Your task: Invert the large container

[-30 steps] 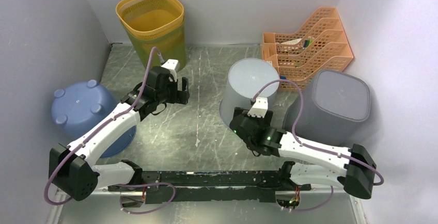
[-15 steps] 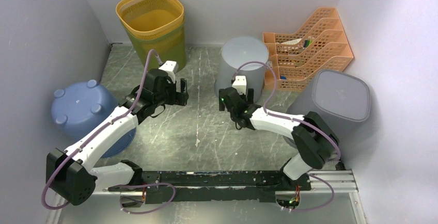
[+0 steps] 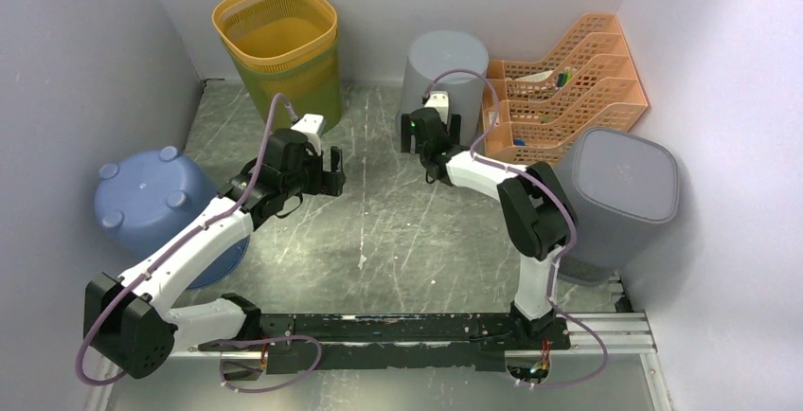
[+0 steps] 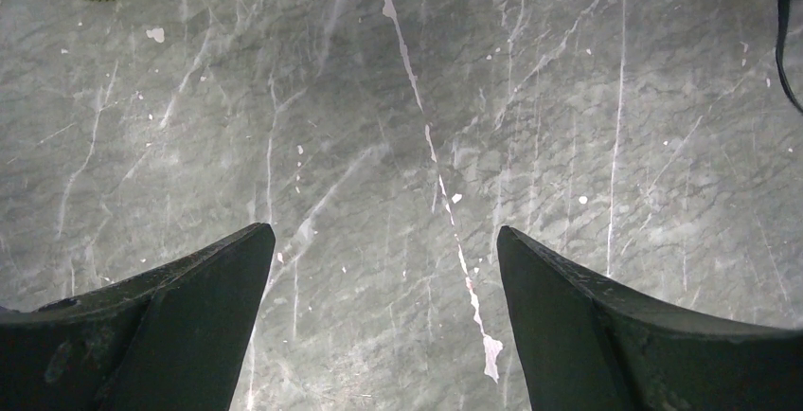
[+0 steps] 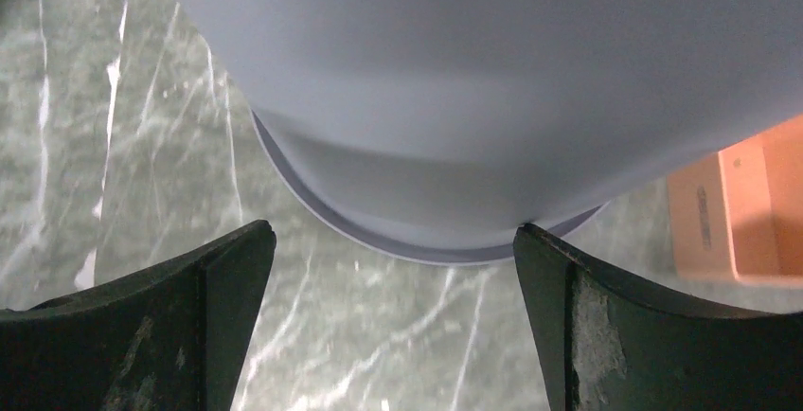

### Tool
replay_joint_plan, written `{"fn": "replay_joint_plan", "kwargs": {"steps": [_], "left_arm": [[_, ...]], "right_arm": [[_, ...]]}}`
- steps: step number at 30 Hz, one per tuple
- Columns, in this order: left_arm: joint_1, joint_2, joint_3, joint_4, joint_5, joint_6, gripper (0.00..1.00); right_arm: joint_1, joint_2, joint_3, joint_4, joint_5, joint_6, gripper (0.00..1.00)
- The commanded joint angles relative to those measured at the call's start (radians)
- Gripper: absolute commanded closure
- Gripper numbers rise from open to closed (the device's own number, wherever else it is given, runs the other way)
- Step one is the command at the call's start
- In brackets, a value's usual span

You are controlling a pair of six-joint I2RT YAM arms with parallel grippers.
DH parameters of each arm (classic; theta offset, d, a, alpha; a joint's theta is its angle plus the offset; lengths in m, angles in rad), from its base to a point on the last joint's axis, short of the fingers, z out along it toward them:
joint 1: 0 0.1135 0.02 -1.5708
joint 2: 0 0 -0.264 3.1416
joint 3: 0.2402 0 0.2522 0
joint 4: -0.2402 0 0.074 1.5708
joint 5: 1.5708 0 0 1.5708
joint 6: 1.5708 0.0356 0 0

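Slid from the middle of the tabletop [image 3: 379, 231] back to its far edge: large grey container [image 3: 443, 65], standing base-up, axis vertical. Sits dead ahead of right pincer [image 5: 393, 241], spread wide, gripping nothing. Farther off, likewise wide and empty: left pincer [image 4: 383, 236].

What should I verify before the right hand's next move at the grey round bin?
1. The right hand open, nothing held: ok.
2. The grey round bin closed end up, rim on the table: ok, looks already inverted.
3. Contact between right hand and bin: cannot tell.
4. Gap between bin and orange file tray: cannot tell, they stand very close.
5. The left hand open over bare table, away from the bin: ok.
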Motion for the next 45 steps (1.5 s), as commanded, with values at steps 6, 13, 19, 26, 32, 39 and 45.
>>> {"fn": "replay_joint_plan", "kwargs": {"steps": [6, 13, 19, 26, 32, 39, 45], "left_arm": [[0.002, 0.028, -0.002, 0.071, 0.003, 0.004, 0.00], [0.002, 0.049, 0.005, 0.063, -0.002, 0.028, 0.00], [0.002, 0.042, 0.007, 0.070, 0.023, 0.046, 0.00], [0.002, 0.054, 0.045, 0.051, 0.035, 0.077, 0.00], [0.001, 0.122, 0.268, -0.045, 0.089, 0.167, 0.00], [-0.001, 0.268, 0.737, -0.154, 0.137, 0.307, 0.00], [0.016, 0.461, 1.041, -0.190, 0.056, 0.554, 0.02]], "right_arm": [[-0.107, 0.213, 0.229, 0.069, -0.134, -0.124, 0.00], [-0.136, 0.301, 0.307, 0.129, -0.171, -0.167, 0.00], [-0.155, 0.329, 0.337, 0.155, -0.170, -0.168, 0.00], [-0.153, 0.225, 0.283, 0.081, -0.167, -0.138, 0.00], [-0.105, -0.028, 0.134, -0.041, -0.160, -0.105, 0.00], [-0.028, -0.224, 0.025, -0.164, -0.217, -0.081, 0.00], [-0.007, -0.304, 0.000, -0.233, -0.261, -0.068, 0.00]]}}
